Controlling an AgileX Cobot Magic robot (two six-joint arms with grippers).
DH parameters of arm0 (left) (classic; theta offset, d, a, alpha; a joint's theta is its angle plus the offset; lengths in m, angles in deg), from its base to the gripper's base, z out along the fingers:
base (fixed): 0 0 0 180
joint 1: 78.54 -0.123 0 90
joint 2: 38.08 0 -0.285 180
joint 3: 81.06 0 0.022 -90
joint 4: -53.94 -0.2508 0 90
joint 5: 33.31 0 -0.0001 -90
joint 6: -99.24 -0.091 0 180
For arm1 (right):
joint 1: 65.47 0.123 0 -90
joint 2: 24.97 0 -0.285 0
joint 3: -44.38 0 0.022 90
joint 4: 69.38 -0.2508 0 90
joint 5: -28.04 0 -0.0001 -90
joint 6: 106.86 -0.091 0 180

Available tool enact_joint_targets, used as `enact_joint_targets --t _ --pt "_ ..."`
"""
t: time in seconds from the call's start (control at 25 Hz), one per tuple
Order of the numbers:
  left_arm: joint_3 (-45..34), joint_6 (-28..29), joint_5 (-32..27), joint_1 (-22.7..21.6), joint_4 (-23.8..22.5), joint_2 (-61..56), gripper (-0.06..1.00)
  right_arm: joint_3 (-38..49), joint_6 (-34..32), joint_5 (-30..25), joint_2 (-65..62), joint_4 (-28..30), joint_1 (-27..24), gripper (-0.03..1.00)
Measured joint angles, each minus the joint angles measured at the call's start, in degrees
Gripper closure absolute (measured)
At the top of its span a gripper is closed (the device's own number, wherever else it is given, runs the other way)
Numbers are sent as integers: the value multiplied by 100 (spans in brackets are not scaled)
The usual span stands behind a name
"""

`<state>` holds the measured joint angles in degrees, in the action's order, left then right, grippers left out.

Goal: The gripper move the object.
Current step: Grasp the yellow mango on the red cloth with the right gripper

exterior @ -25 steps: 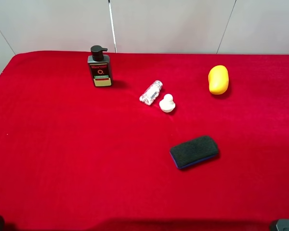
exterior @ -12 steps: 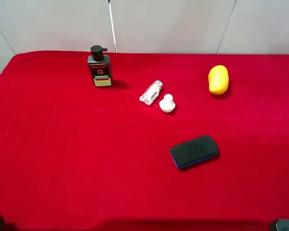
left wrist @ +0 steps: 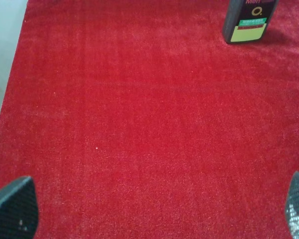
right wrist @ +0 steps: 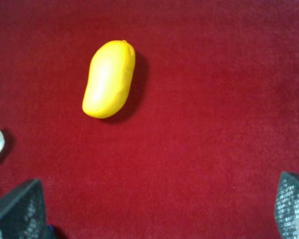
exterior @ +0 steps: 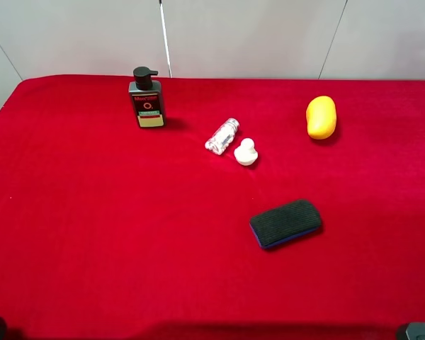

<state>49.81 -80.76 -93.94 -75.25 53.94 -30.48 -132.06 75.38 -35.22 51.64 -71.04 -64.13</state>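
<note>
The object is a glossy yellow mango-like oval point(exterior: 321, 117) lying on the red cloth at the back right. It also shows in the right wrist view point(right wrist: 109, 79), ahead of my right gripper point(right wrist: 154, 211) and well apart from it. That gripper is open and empty; only its two dark fingertips point(right wrist: 17, 209) show at the frame corners. My left gripper point(left wrist: 154, 211) is open and empty over bare red cloth, with its fingertips point(left wrist: 12, 209) wide apart. In the exterior high view only dark bits of the arms show at the front corners.
A dark pump bottle point(exterior: 147, 99) stands at the back left, also in the left wrist view point(left wrist: 245, 21). A small clear bottle point(exterior: 222, 135) lies next to a white duck point(exterior: 246, 152). A black blue-edged eraser point(exterior: 286, 223) lies right of centre.
</note>
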Motion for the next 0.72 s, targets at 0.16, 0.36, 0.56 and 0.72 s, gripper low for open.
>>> enact_joint_targets --t 0.16,0.36,0.56,0.72 --pt "0 0 0 0 0 0 -5 -358 19 -131 500 0 284 27" --pt "0 0 0 0 0 0 -5 -805 8 -389 1223 -21 563 27" --pt "0 0 0 0 0 0 -5 -1156 -129 -539 1902 -210 597 27" --pt "0 0 0 0 0 0 -5 -1462 -177 -594 2413 -411 597 27"
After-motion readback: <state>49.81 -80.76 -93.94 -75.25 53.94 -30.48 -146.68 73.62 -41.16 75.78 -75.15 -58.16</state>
